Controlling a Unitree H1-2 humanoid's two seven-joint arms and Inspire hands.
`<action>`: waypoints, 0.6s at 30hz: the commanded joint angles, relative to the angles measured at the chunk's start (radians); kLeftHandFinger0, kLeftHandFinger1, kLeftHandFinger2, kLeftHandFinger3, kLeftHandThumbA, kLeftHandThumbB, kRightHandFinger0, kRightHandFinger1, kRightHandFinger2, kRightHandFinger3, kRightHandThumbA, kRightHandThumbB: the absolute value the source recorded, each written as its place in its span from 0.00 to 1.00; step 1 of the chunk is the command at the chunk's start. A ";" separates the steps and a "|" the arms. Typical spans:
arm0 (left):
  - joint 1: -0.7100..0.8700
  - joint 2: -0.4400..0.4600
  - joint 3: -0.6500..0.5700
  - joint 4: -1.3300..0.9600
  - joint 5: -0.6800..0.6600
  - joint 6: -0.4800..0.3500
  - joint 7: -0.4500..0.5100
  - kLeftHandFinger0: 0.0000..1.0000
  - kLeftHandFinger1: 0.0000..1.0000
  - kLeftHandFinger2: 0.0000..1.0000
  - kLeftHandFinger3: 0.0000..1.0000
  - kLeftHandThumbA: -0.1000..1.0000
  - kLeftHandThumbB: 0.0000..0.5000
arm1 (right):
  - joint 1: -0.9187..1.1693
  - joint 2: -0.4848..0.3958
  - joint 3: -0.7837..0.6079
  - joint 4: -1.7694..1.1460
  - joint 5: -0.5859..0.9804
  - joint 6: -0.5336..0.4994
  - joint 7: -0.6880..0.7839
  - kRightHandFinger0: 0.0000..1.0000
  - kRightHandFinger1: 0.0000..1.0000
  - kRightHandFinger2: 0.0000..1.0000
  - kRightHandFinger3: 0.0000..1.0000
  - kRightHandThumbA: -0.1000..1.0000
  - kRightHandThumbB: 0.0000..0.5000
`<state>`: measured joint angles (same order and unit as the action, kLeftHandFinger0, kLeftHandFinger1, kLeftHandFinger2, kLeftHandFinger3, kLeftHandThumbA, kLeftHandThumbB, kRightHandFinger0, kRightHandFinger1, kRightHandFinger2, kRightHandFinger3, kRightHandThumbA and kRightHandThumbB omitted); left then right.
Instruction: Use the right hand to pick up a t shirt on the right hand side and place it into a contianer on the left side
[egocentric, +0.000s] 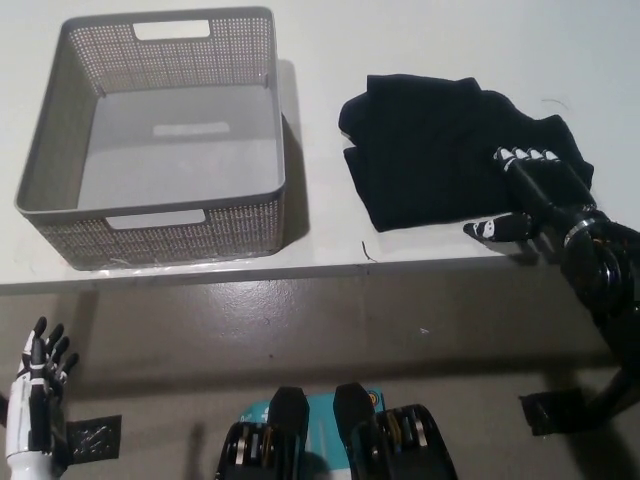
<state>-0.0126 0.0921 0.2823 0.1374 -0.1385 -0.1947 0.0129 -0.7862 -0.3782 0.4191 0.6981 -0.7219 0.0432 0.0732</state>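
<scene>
Right hand (535, 195) lies spread on the near-right edge of the black t-shirt (440, 160), not yet gripping it. Grabbing just that corner could unfold the cloth and snag it on the grey basket's (283, 150) right wall. Left hand (35, 400) hangs low, fingers apart.

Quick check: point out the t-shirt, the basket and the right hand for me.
t-shirt (430, 160), head view: middle of the black fabric.
basket (150, 212), head view: near rim, above the handle slot.
right hand (535, 195), head view: middle of the hand, on the shirt's right edge.
</scene>
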 joint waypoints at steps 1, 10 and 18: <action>-0.016 0.018 -0.005 -0.029 0.014 -0.006 0.015 1.00 1.00 1.00 1.00 0.93 0.18 | -0.114 -0.010 0.014 0.098 -0.016 -0.022 -0.017 1.00 1.00 1.00 1.00 0.92 1.00; -0.023 0.023 -0.007 -0.024 0.022 0.002 0.016 0.99 1.00 1.00 1.00 0.95 0.17 | -0.304 0.055 -0.047 0.451 0.081 -0.128 -0.159 1.00 1.00 1.00 1.00 0.43 0.90; -0.019 0.026 -0.002 -0.047 0.011 0.023 0.013 0.96 1.00 1.00 1.00 0.99 0.10 | -0.368 0.094 -0.292 0.540 0.266 -0.270 -0.274 0.60 0.50 0.50 0.47 0.00 0.62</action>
<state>-0.0188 0.0979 0.2782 0.1325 -0.1261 -0.1841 0.0128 -1.0275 -0.2782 0.2115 1.2192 -0.5856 -0.1505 -0.0385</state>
